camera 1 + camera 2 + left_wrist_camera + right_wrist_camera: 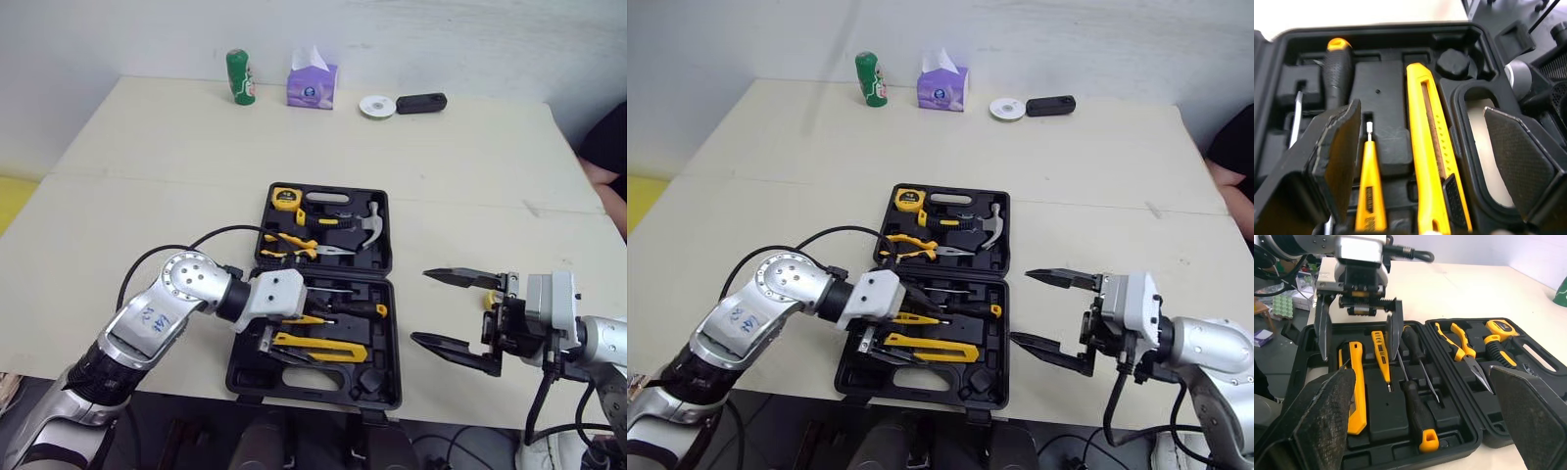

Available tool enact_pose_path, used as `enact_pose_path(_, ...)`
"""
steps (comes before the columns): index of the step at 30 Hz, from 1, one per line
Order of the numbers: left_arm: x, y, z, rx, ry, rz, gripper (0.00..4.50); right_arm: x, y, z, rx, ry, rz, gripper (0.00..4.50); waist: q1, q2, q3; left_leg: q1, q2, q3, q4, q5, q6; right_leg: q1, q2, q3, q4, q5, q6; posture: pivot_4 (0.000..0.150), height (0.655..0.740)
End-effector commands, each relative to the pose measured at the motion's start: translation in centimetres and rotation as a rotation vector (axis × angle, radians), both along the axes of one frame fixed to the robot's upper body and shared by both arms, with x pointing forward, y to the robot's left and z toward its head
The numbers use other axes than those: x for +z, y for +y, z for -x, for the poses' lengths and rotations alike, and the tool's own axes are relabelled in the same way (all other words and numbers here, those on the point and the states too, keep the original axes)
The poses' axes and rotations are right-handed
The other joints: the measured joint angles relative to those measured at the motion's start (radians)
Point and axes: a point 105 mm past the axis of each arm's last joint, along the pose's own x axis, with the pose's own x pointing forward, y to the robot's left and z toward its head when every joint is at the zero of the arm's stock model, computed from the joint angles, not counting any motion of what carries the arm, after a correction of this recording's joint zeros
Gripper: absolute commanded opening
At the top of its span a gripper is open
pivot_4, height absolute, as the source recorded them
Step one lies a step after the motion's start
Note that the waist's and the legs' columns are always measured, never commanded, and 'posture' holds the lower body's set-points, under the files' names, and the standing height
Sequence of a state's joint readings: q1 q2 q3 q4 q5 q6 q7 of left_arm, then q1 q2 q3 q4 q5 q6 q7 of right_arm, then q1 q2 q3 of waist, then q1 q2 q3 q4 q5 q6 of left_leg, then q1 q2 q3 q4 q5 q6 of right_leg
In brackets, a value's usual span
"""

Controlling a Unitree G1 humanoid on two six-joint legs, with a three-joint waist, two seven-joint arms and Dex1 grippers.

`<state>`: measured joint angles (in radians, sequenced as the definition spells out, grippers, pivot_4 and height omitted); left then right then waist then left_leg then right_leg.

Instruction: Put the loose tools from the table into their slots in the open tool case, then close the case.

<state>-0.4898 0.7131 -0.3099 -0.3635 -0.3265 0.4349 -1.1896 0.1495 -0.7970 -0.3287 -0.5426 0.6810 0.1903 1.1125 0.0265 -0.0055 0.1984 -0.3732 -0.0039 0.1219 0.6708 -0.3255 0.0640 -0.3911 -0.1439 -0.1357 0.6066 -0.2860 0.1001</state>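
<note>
The black tool case (245, 377) lies open and flat in the middle of the table (147, 196). The far half holds a yellow tape measure (285, 199), a pair of pliers (294, 245) and a hammer (364, 227). The near half holds a long yellow knife (1432, 142), a thin yellow tester pen (1369, 186) and a screwdriver (1337, 68) with a black handle. Each tool sits in its own slot.

The left gripper (1359, 357) hangs low over the near half of the case. Its jaws are wide and hold nothing. The yellow knife and the tester pen lie under the gap between them. I cannot tell if the jaws touch the tools.

The right gripper (419, 306) is out over the bare table, just beside the right edge of the case. Its jaws are wide too, and they hold nothing. They point at the case.

At the far edge of the table stand a green bottle (240, 76) and a purple tissue box (313, 83), near each other. More to the right are a small white round thing (377, 106) and a black thing (421, 102), side by side. Part of a person (612, 157) shows at the right edge of the table
</note>
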Motion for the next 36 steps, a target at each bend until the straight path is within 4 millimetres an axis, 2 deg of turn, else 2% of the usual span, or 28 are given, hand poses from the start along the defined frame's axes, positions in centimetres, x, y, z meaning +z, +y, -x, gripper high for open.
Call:
enact_pose_path(1,1.3,-0.3,0.6,-0.086,-0.061,0.125,4.22,0.4,-0.6,1.0,0.031,-0.023,0.031,4.5,0.0,0.0,0.0,0.0,0.0,0.0,0.0,0.0,0.0,0.0,0.0,0.0,0.0,0.0,0.0,0.15,0.74)
enact_pose_path(7,1.5,-0.5,1.2,-0.155,-0.075,0.216,4.22,-0.2,-0.9,1.6,0.046,0.007,0.042,4.5,-0.002,0.0,0.0,0.0,0.0,0.0,0.002,0.0,0.0,0.0,0.0,0.0,-0.001,0.0,0.0,0.15,0.74)
enact_pose_path(10,1.4,-0.4,1.5,-0.182,-0.077,0.22,3.45,-0.4,-1.0,1.7,0.047,0.011,0.044,4.5,-0.002,0.0,0.0,0.0,0.0,0.0,0.002,0.0,0.0,0.0,0.0,0.0,-0.001,0.0,0.0,0.15,0.74)
enact_pose_path(12,1.2,-0.3,1.7,-0.195,-0.074,0.225,2.51,-0.5,-1.0,1.7,0.047,0.012,0.042,4.5,-0.002,0.0,0.0,0.0,0.0,0.0,0.002,0.0,0.0,0.0,-0.001,0.0,-0.001,0.0,0.0,0.15,0.74)
enact_pose_path(13,0.9,0.0,1.9,-0.2,-0.041,0.233,2.21,-0.6,-1.0,1.7,0.046,0.014,0.04,4.5,-0.001,0.0,0.0,0.0,0.0,0.0,0.002,0.0,0.0,0.0,-0.001,0.0,-0.001,0.0,0.0,0.15,0.74)
enact_pose_path(14,0.6,0.2,2.0,-0.202,-0.03,0.238,1.62,-0.7,-1.0,1.7,0.044,0.015,0.039,4.5,-0.002,0.0,0.0,0.0,0.0,0.0,0.002,0.0,0.0,0.0,-0.001,0.0,-0.001,0.0,0.0,0.15,0.74)
enact_pose_path(17,-0.2,0.5,2.1,-0.214,-0.014,0.241,0.25,-0.8,-0.9,1.6,0.043,0.017,0.033,4.5,-0.001,0.0,0.0,0.001,0.0,0.0,0.002,-0.001,0.0,0.0,-0.001,0.0,-0.002,0.0,0.0,0.15,0.74)
enact_pose_path(18,-0.3,0.5,2.2,-0.217,-0.007,0.24,0.05,-0.8,-0.9,1.6,0.043,0.017,0.032,4.5,-0.001,0.0,0.0,0.001,0.0,0.0,0.002,-0.001,0.0,0.0,-0.001,0.0,-0.002,0.0,0.0,0.15,0.74)
enact_pose_path(24,-1.5,0.3,1.8,-0.193,-0.019,0.216,0.05,-0.9,-0.9,1.5,0.042,0.015,0.028,4.5,-0.001,0.0,0.0,0.0,0.0,0.0,0.002,-0.001,0.0,0.0,-0.002,0.0,-0.002,0.0,0.0,0.15,0.74)
enact_pose_path(30,-3.5,-0.2,0.9,-0.135,-0.018,0.137,0.05,-1.1,-0.9,1.3,0.042,0.015,0.031,4.5,-0.001,0.0,0.0,0.0,0.0,0.0,0.002,-0.001,0.0,0.0,-0.002,0.0,-0.002,0.0,0.0,0.15,0.74)
enact_pose_path(36,-4.0,-0.3,0.2,-0.106,-0.019,0.106,0.05,-1.3,-0.9,1.4,0.038,0.017,0.028,4.5,-0.001,0.0,0.0,0.0,0.0,0.0,0.002,-0.001,0.0,0.0,-0.002,0.0,-0.002,0.0,0.0,0.15,0.74)
